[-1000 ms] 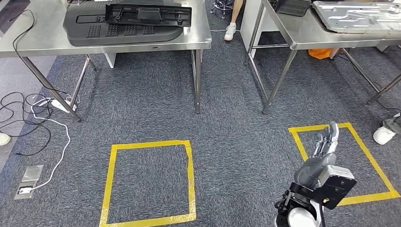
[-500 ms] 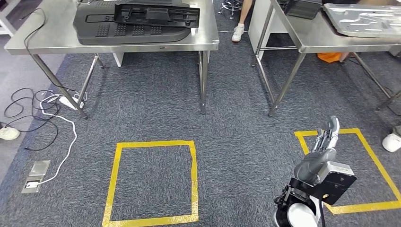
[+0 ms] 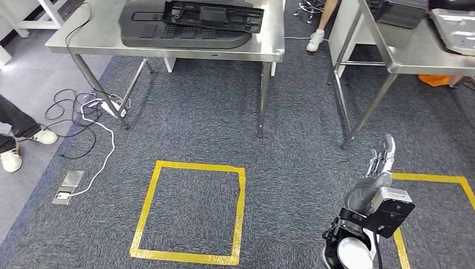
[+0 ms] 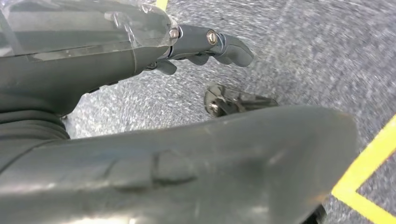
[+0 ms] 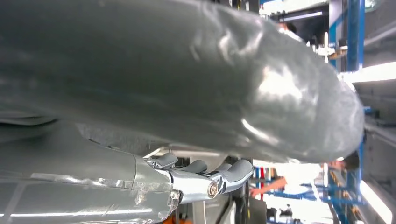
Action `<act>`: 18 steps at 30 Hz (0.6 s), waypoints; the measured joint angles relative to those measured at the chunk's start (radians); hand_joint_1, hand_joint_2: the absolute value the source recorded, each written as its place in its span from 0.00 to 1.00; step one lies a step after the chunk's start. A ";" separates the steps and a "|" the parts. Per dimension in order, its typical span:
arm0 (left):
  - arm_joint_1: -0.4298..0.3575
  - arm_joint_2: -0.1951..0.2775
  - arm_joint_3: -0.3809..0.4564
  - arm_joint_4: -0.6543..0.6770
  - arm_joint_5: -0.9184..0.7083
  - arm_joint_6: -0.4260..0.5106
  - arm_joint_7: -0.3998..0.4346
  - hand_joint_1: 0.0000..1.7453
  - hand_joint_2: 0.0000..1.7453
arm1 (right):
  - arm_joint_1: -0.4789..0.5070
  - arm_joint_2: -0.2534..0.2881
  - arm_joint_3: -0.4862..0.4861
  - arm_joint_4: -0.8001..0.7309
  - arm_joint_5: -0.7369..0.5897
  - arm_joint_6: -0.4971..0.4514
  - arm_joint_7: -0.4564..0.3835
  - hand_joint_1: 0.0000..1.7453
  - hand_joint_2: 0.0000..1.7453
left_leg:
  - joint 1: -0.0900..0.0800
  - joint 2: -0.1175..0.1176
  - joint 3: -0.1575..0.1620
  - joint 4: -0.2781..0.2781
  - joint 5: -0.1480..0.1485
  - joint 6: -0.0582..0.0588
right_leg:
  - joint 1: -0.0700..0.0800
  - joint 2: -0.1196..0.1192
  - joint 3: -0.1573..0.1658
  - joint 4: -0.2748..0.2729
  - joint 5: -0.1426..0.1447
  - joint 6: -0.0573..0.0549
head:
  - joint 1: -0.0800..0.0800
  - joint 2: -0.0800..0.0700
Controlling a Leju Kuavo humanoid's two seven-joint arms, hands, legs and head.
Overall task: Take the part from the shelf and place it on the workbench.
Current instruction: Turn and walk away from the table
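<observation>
A large black plastic part (image 3: 185, 25) lies on a steel workbench (image 3: 263, 47) at the top middle of the head view. A second steel bench (image 3: 414, 53) at the top right carries a dark box (image 3: 400, 11) and a silver panel (image 3: 456, 22). My right hand (image 3: 380, 168) hangs at the lower right over the carpet, fingers stretched out, holding nothing. In the right wrist view that right hand (image 5: 187, 70) shows its thumb and straight fingers (image 5: 205, 182) apart. My left hand (image 4: 93, 60) hangs over the carpet with its fingers (image 4: 210, 42) spread and nothing in it.
A yellow tape square (image 3: 159, 213) marks the carpet ahead, and another tape square (image 3: 437, 179) lies by my right hand. Cables (image 3: 84, 117) and a floor socket (image 3: 67, 188) lie at the left. A person's shoes (image 3: 11, 151) stand at the left edge, another foot (image 3: 315, 39) beyond the benches.
The camera has swung left: benches and tape squares slid right in the picture, and a person's legs came in at the left edge. My right hand keeps its pose.
</observation>
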 joint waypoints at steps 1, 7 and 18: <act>0.001 0.000 0.000 0.000 -0.001 0.000 -0.001 0.00 0.00 | 0.000 0.000 0.000 0.001 0.000 0.000 0.000 0.00 0.00 | -0.002 0.008 0.022 -0.056 0.040 0.005 | 0.001 -0.010 0.007 0.000 -0.004 0.002 | -0.001 0.000; -0.001 0.000 0.000 0.000 -0.001 0.000 -0.011 0.00 0.00 | 0.003 0.000 0.000 0.002 -0.001 0.003 -0.003 0.00 0.00 | -0.020 0.059 0.084 -0.235 0.109 0.037 | 0.012 -0.060 0.029 -0.001 -0.026 0.030 | 0.000 0.000; -0.004 -0.001 0.000 0.000 0.000 0.005 -0.003 0.00 0.00 | 0.032 0.000 0.000 0.010 -0.007 0.020 -0.022 0.00 0.00 | -0.029 -0.067 0.097 -0.243 0.110 0.064 | 0.017 0.092 -0.054 0.088 -0.003 0.006 | 0.028 0.000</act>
